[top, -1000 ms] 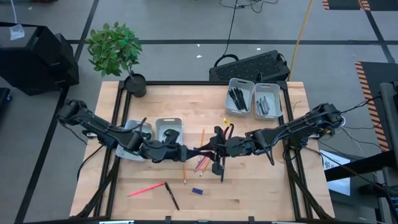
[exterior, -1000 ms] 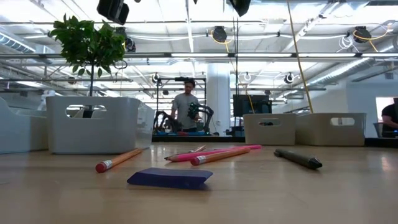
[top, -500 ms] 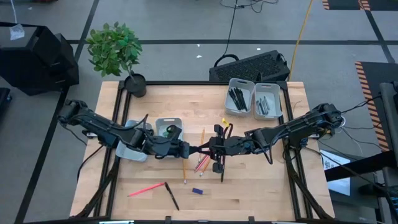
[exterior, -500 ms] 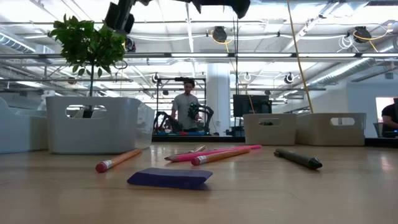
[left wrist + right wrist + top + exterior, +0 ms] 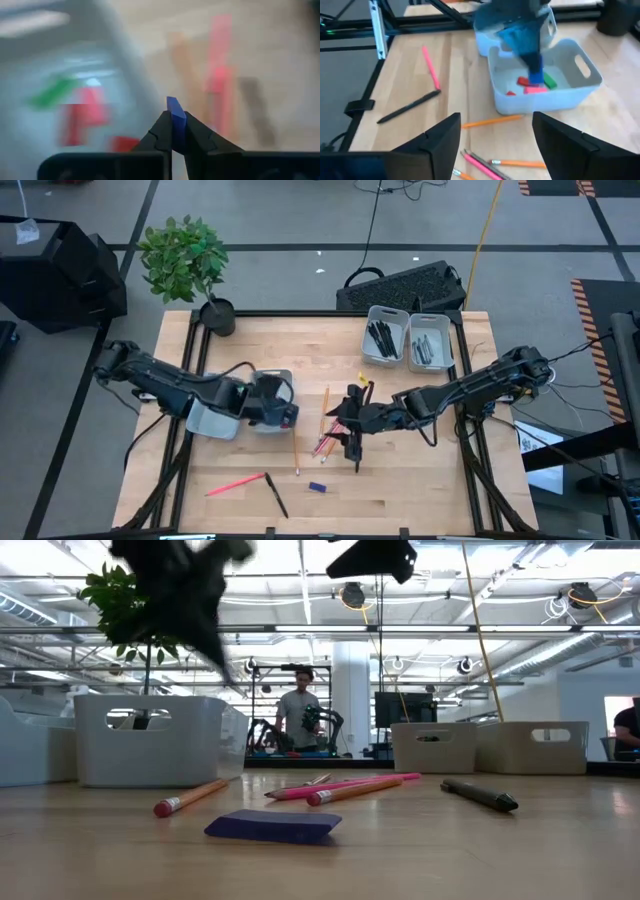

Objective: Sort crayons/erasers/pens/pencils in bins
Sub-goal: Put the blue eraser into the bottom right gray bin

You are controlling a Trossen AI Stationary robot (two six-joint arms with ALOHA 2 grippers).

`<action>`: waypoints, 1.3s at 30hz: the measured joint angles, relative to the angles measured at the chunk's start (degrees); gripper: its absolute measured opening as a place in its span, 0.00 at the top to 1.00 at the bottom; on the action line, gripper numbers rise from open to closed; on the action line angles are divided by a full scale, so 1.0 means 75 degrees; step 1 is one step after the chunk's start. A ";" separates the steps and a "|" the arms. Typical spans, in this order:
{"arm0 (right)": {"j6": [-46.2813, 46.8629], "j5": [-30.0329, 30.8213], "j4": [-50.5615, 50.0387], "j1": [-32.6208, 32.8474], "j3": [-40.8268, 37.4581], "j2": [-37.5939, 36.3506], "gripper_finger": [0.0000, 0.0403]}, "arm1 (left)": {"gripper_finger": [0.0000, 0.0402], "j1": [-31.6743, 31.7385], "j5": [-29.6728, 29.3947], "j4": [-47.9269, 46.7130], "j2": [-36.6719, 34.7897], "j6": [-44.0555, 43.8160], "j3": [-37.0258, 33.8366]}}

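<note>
Carrying a blue eraser (image 5: pixel 175 111) clamped in my left gripper (image 5: pixel 173 131), I centre it over the eraser bin (image 5: pixel 580 82) before releasing; my right gripper (image 5: pixel 495 131) hangs open nearby.

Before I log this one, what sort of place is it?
Probably a robotics lab or workshop: a wooden worktable on a black frame, open ceiling with pipes and lights, another robot rig behind.

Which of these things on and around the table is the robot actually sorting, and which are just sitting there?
Part of the job:
- blue eraser pinched in the left end effector
- erasers bin
- loose pencils
- black pen
- second blue eraser
- far bins

Just lying about:
- potted plant
- black case
- person in the background
</note>
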 joint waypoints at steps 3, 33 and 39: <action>0.0301 -0.0001 -0.0174 0.0065 0.0000 0.0000 0.41 | 0.95 0.0372 0.0083 -0.1151 0.0001 0.0546 0.0000; 0.1439 0.0037 -0.0257 0.0354 0.0000 0.0000 0.44 | 0.64 0.1605 0.0130 -0.0750 0.2050 0.8241 0.0034; 0.1418 0.0045 -0.0182 0.0354 0.0000 0.0000 0.44 | 0.56 0.1590 0.0391 -0.1658 0.1019 0.7653 0.0337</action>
